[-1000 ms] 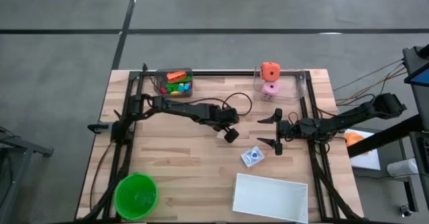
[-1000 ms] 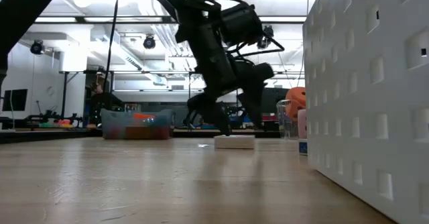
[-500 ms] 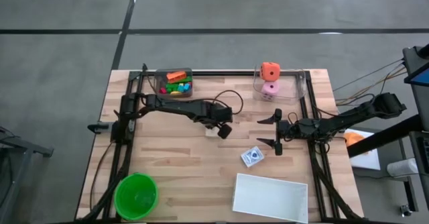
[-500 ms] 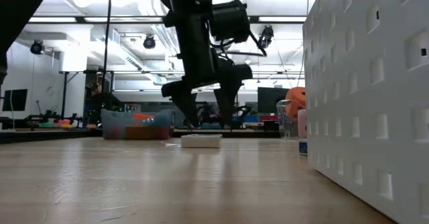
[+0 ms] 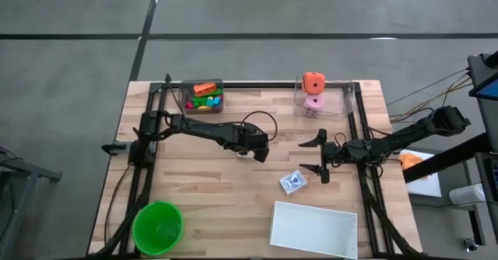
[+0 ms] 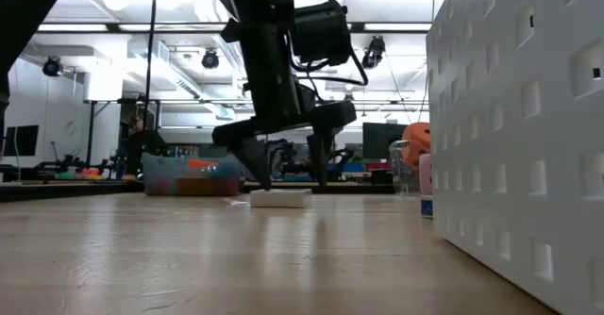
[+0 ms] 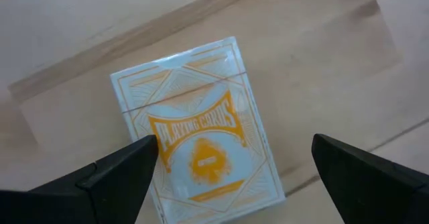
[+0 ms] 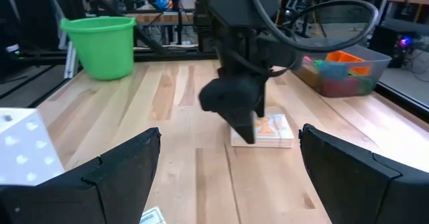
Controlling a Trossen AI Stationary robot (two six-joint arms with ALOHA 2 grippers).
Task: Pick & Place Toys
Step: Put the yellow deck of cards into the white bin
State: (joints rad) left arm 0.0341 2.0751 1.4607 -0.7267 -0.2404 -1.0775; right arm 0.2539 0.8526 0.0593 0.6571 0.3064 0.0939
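A white-and-orange playing-card box (image 7: 198, 150) lies flat on the table near its middle; it also shows in the low view (image 6: 280, 198). My left gripper (image 5: 253, 147) points down over it, open. One finger is at the box's long edge and the other stands well clear of the opposite edge. A blue card pack (image 5: 292, 182) lies flat toward the near right. A clear tub (image 5: 202, 96) at the far left holds small colourful toys. An orange cube (image 5: 313, 82) and a pink die (image 5: 314, 102) sit in a clear bin at the far right. My right gripper (image 5: 319, 155) waits open and level at the right. My left gripper comes at the card box from above, pointing down, open. One fingertip (image 7: 137, 160) is at the box's long edge (image 7: 149, 184). I cannot tell whether it touches. The box lies flat on the table.
A white rectangular tray (image 5: 313, 229) stands at the near right edge. A round green bowl (image 5: 158, 227) stands at the near left corner. Black frame rails (image 5: 148, 135) run along the table's left and right sides.
My left gripper has gone toward the table's left edge and rolled about its pointing line, staying open. The card box has slid flat along the table to the left with it, then stayed put over the last half second.
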